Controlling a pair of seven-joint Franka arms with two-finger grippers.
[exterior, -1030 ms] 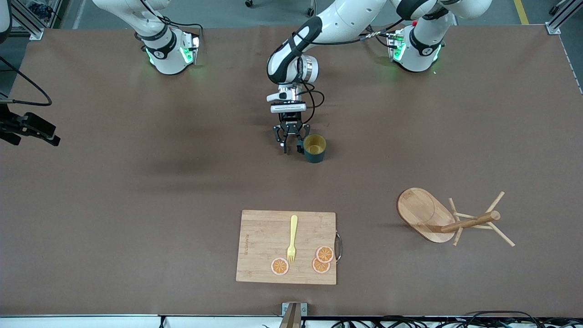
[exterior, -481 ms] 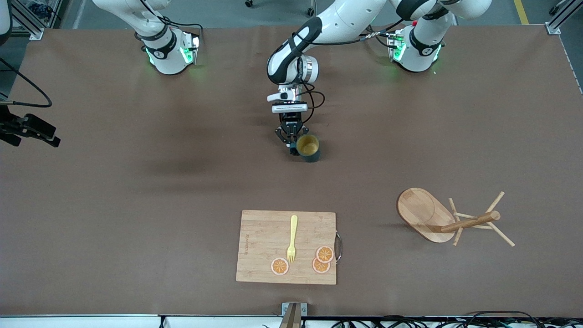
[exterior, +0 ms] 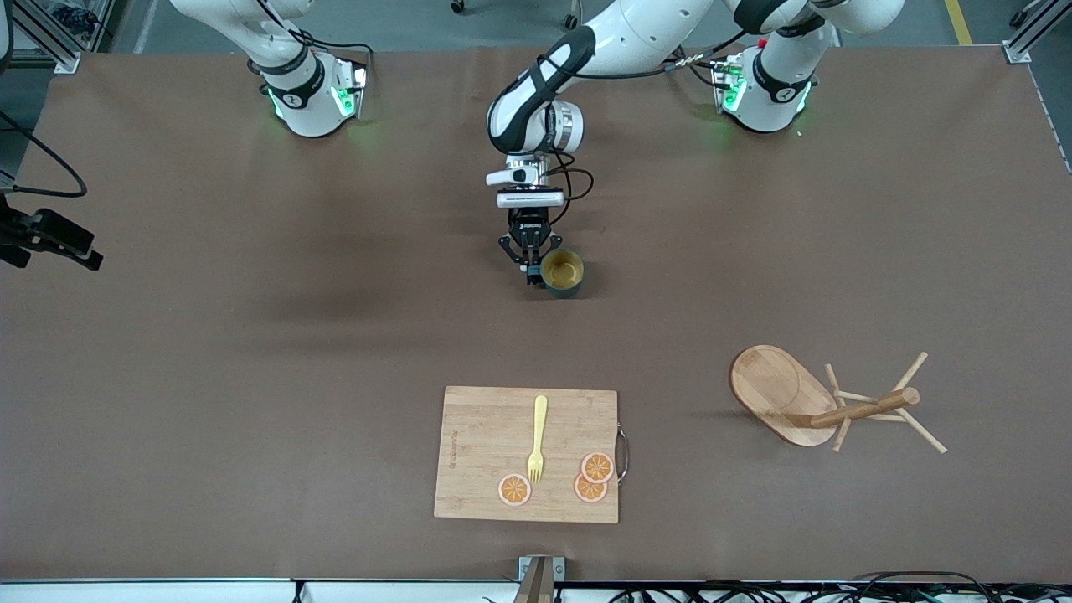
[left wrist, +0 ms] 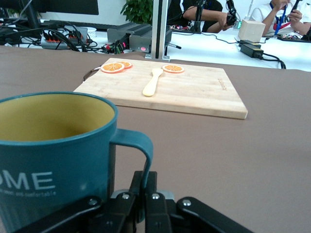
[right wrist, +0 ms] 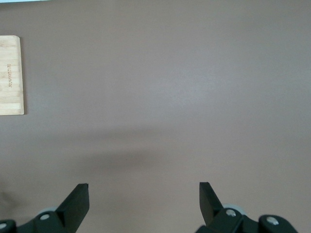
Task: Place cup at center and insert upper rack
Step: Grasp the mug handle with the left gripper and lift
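The cup [exterior: 562, 273], dark teal with a yellow inside, is upright near the table's middle, toward the robots' bases. My left gripper [exterior: 533, 272] is shut on the cup's handle [left wrist: 141, 150]. The cup's wall with white lettering [left wrist: 53, 160] fills the left wrist view beside my left gripper [left wrist: 146, 194]. The upper rack [exterior: 825, 402], a wooden mug tree, stands upright on its base toward the left arm's end, nearer the front camera than the cup. My right gripper [right wrist: 144, 196] is open and empty over bare table.
A wooden cutting board [exterior: 486, 444] lies near the front edge, with a yellow fork [exterior: 537, 437] and orange slices [exterior: 514, 489] on it. Its edge also shows in the right wrist view [right wrist: 10, 75].
My left gripper has shut on the cup's handle. The cup has shifted slightly toward the right arm's end. The rack and the board have not moved.
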